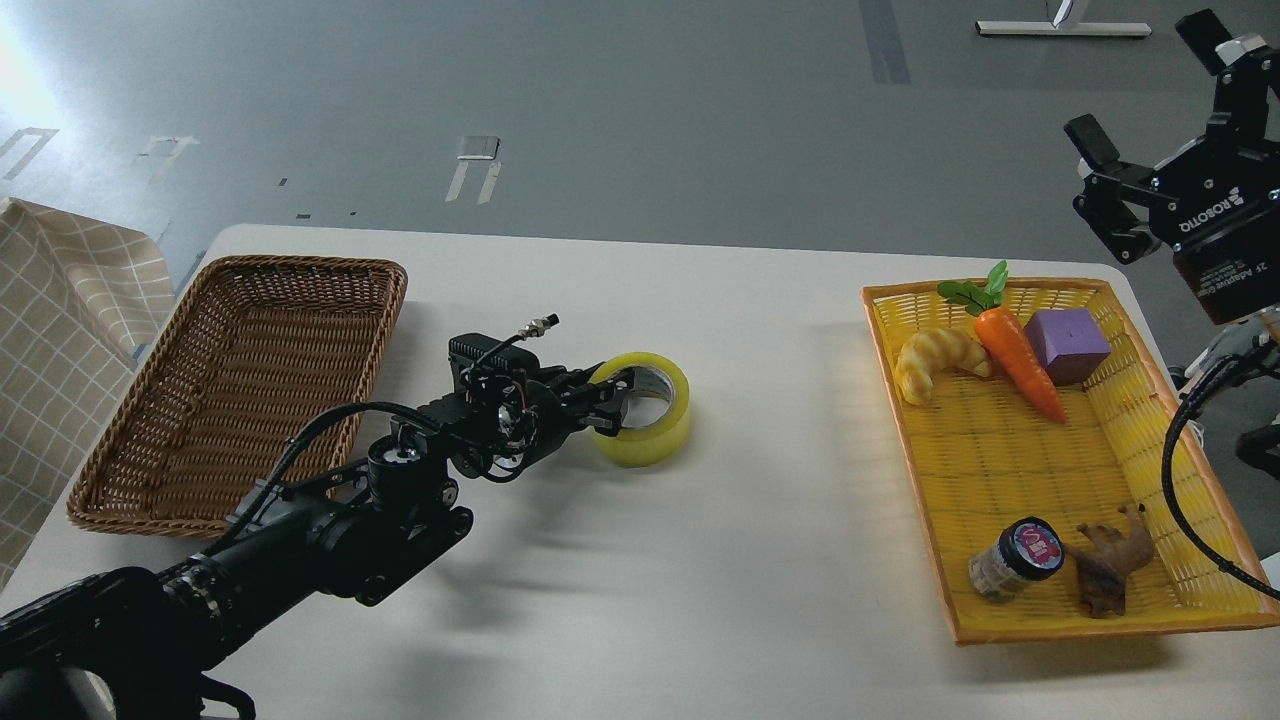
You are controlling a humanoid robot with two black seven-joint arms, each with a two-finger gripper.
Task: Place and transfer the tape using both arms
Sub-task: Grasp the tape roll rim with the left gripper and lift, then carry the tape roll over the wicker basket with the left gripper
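**Left jaws closed on the tape roll at mid-surface**

The left gripper (618, 398) reached in from the lower left, and its jaws were clamped on the near wall of the tape (645, 408), one finger inside the grey-white core and the other against the yellow outer face. The roll lay flat on the white surface (640, 560), at the tip of those jaws, with its open core facing up. Behind the left jaws, on their wrist side, sat the brown wicker basket (250, 380), well apart from the roll.

The right gripper (1150, 130) was raised off the surface at the far right, its jaws spread wide and holding nothing. Below and in front of those jaws lay the yellow tray (1190, 600). In the tray's far end, nearest the right jaws, were a croissant (935, 362), a carrot (1020, 350) and a purple cube (1068, 345), the carrot lying between the other two and touching the cube. At the tray's near end stood a small jar (1015, 558) with a dark lid, just beside a brown animal figure (1112, 568). The tape was well apart from the right jaws and the tray.
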